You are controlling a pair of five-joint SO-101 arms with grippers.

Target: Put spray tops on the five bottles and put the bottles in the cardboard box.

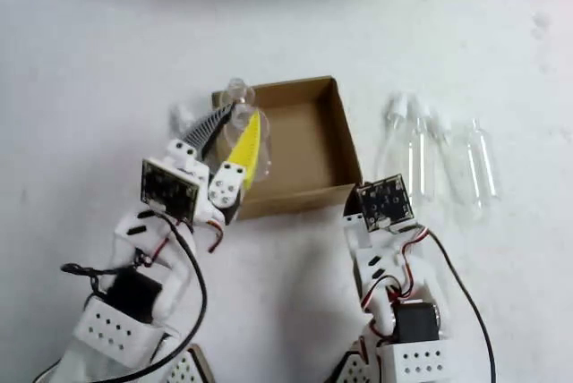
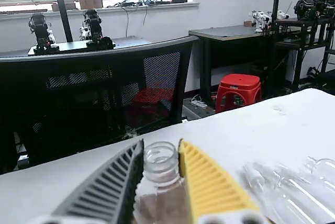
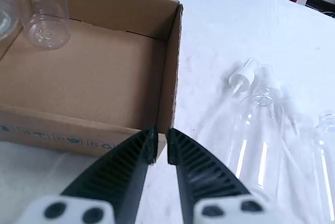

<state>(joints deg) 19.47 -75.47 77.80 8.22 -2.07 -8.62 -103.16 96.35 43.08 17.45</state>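
bottle [image 3: 47, 12]: clear plastic, so likely light, thin-walled and slick. It would probably give if pinched mid-body, so the stiff neck is the place to grab.
left gripper [image 1: 240, 119]: clamped right on that neck, which is bare, with the bottle upright inside the box [image 3: 172, 62] at its left side.
right gripper [image 3: 161, 137]: fingers nearly together, nothing between them, at the box's front corner.
count: one box and one held bottle. Two more, I reckon, lie side by side on the table [image 1: 107, 61]. Three white spray tops [image 3: 242, 76] lie among them.

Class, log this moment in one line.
left end effector: grips uncapped clear plastic bottle | right end effector: shut, by brown cardboard box | other bottles: on white table
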